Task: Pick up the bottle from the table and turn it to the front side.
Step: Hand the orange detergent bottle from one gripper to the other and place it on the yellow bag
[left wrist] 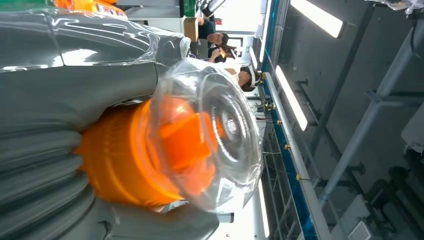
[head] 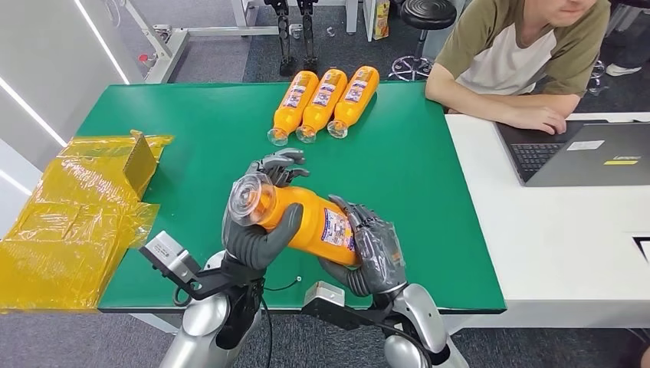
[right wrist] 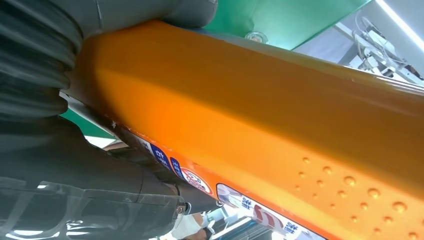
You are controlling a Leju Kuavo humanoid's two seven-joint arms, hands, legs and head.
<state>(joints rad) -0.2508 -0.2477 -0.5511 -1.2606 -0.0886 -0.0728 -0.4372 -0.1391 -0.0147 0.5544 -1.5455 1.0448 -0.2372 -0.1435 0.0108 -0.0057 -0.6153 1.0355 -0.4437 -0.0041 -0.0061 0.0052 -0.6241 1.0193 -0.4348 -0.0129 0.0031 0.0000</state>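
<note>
The left hand (head: pixel 257 230) wraps the neck end of the orange bottle (head: pixel 306 218), just behind its clear cap (head: pixel 247 198); the right hand (head: pixel 368 249) grips the base end — both hold it lifted above the green table (head: pixel 199 138), tilted cap end up, with the cap toward 10 o'clock. Three more orange bottles (head: pixel 326 100) lie side by side at 12 o'clock, near the far edge. Yellow wrapping (head: pixel 73 215) sits at 9 o'clock. At 2 o'clock a person (head: pixel 529 54) rests a hand beside a laptop (head: pixel 582 153) — on the white table (head: pixel 552 238).
</note>
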